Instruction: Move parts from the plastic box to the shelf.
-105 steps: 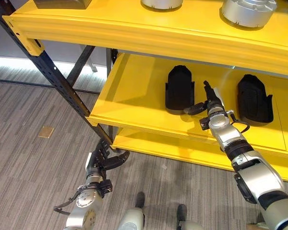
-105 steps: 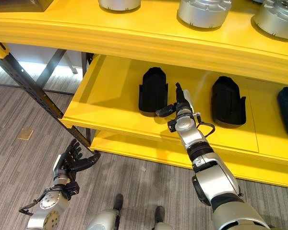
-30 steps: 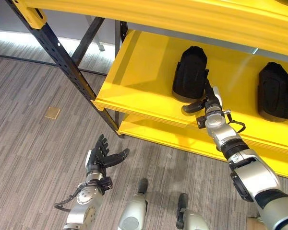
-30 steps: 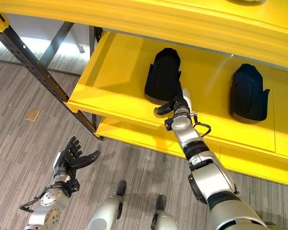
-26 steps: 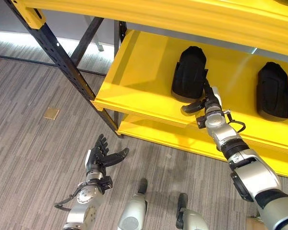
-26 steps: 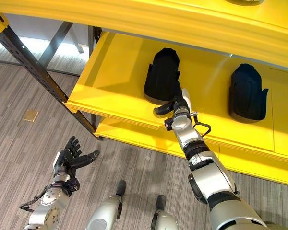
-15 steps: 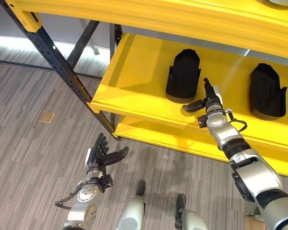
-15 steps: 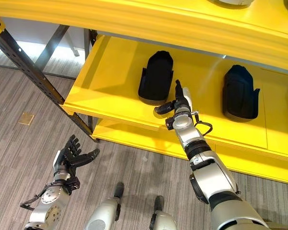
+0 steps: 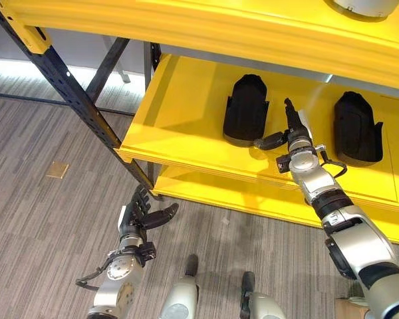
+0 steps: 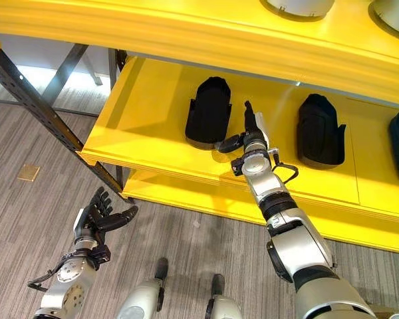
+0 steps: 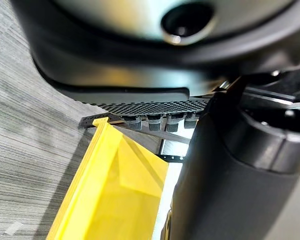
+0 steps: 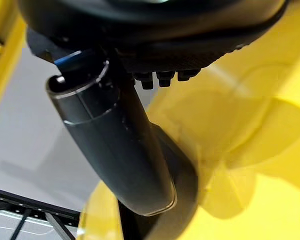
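Since half a second ago, my right hand has kept its height beside the black moulded plastic part lying on the yellow metal shelf; they are no longer touching. A second black part lies well apart to the right, and silver round housings sit on the tier above. Right fingers extend straight, thumb spread, holding nothing. My left hand hangs spread over the grey floor.
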### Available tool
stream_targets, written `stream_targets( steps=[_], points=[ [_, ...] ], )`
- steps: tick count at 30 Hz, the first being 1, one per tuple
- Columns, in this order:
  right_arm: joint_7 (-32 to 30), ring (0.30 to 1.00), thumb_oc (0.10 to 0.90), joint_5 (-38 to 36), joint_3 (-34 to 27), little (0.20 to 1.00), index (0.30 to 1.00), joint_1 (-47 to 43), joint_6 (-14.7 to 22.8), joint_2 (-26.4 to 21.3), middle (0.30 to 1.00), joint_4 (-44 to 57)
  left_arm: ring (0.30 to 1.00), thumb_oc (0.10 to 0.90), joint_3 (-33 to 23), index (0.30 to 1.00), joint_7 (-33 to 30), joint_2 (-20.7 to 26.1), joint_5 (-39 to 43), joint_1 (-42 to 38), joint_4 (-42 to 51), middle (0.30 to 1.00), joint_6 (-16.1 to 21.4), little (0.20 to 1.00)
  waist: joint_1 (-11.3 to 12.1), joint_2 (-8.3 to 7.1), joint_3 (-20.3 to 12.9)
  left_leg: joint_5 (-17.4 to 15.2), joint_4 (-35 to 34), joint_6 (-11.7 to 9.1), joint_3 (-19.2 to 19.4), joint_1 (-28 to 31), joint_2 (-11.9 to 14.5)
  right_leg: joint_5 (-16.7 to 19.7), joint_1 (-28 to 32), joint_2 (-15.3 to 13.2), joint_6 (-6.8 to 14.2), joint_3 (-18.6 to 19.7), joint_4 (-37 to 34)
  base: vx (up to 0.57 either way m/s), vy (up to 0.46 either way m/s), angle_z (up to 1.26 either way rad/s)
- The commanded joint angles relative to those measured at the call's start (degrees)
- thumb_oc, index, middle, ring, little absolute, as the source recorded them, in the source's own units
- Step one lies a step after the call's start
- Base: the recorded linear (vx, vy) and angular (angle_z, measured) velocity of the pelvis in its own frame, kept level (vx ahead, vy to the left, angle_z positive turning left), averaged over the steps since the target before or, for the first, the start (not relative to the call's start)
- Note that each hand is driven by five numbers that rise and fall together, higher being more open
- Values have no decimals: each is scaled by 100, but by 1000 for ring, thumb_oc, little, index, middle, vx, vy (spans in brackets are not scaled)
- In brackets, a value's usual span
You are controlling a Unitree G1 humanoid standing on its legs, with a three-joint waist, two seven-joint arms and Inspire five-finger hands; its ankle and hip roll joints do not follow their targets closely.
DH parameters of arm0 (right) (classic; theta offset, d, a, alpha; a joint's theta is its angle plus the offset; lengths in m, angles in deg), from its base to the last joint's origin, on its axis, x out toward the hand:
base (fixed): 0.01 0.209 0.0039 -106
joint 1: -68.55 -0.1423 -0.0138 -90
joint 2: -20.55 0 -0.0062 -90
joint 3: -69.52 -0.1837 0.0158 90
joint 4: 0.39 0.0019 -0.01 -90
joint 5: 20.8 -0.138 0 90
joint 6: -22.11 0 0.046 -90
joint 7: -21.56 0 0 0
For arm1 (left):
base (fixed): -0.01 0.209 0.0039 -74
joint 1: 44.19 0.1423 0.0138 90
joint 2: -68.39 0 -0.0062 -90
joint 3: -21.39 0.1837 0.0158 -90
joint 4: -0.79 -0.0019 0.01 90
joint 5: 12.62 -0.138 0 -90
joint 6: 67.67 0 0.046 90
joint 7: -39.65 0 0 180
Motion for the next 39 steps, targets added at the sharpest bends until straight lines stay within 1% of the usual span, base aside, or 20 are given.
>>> stream_targets(
  steps=[1, 9, 12, 19, 27, 31, 33, 39],
  points=[
    [-140, 1000, 900, 141, -213, 1000, 1000, -144, 494, -174, 1000, 556, 1000, 900, -71, 1000, 49, 321, 15, 66, 439, 1000, 497, 1000, 10, -360, -846, -692, 408, -196, 65, -193, 569, -120, 95, -728, 363, 64, -90, 0, 0, 0],
    [-1, 1000, 900, -69, -356, 1000, 1000, 468, 618, -165, 1000, 1615, 1000, 900, -120, 1000, 45, 178, -23, 117, 384, 1000, 379, 1000, -137, -389, -1028, -622, 140, -223, 161, 43, 636, -76, 210, -680, 361, 88, -247, 10, -6, -1],
    [106, 1000, 900, -196, -461, 1000, 1000, 858, 654, -134, 1000, 2080, 1000, 900, -181, 1000, 23, 89, -41, 187, 458, 1000, 349, 1000, -237, -403, -1097, -596, 46, -232, 217, 151, 686, -65, 231, -645, 362, 147, -291, 22, -8, -8],
    [204, 1000, 900, -227, -664, 1000, 1000, 1475, 697, -210, 1000, 2719, 1000, 900, -307, 1000, -6, 2, -117, 271, 453, 1000, 306, 1000, -371, -400, -1192, -604, -25, -243, 319, 296, 756, -27, 275, -613, 373, 269, -385, 13, -3, -9],
    [494, 1000, 900, -525, -1107, 1000, 1000, 2936, 819, -42, 1000, 3845, 1000, 900, -481, 1000, -4, -193, -220, 542, 575, 1000, 204, 1000, -623, -352, -1247, -615, -92, -236, 487, 463, 830, -5, 266, -583, 393, 443, -427, 9, 12, -16],
    [709, 1000, 900, -687, -1458, 1000, 1000, 3806, 888, -43, 1000, 4466, 1000, 900, -611, 1000, 36, -258, -306, 722, 633, 1000, 135, 1000, -756, -322, -1276, -646, -101, -221, 558, 525, 847, -10, 268, -571, 400, 508, -441, 11, 17, -10],
    [793, 1000, 900, -801, -1730, 1000, 1000, 4399, 930, 27, 1000, 4729, 1000, 900, -662, 1000, 60, -312, -368, 821, 660, 1000, 109, 1000, -846, -303, -1288, -665, -102, -213, 605, 567, 856, -11, 275, -574, 411, 528, -446, 10, 26, -23],
    [1040, 1000, 900, -936, -2287, 1000, 1000, 5640, 1049, 245, 1000, 5190, 1000, 900, -850, 1000, 95, -451, -502, 1028, 642, 1000, 96, 1000, -1074, -276, -1331, -724, -88, -191, 714, 632, 859, 29, 254, -581, 450, 615, -471, 3, 20, -4]
  ],
)
